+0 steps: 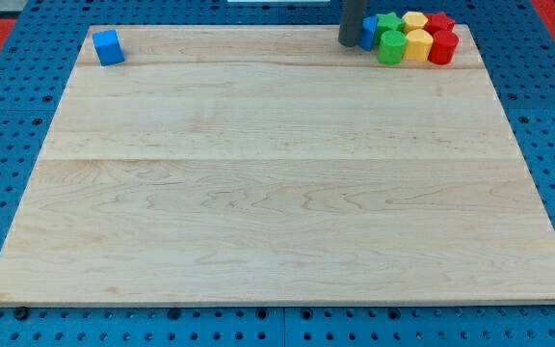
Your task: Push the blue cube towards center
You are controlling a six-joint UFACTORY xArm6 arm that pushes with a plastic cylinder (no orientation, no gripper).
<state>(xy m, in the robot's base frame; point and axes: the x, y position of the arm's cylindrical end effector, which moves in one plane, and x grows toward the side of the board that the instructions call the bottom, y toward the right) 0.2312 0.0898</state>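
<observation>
Your tip [351,43] sits at the view's top, touching or just beside the cluster: a blue block [368,31], green star [388,21], green cylinder [391,47], two yellow blocks [416,34], two red blocks [441,39]. No fingers on this rig, only the rod. The blue cube [109,46] lies well apart, far to the tip's left, in the board's [277,193] corner. Risks: you scatter the cluster on departure, or strike the cube off-centre so it slides off the edge.

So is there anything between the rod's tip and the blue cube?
No. In the camera view, only bare wooden board lies between my tip and the blue cube.
</observation>
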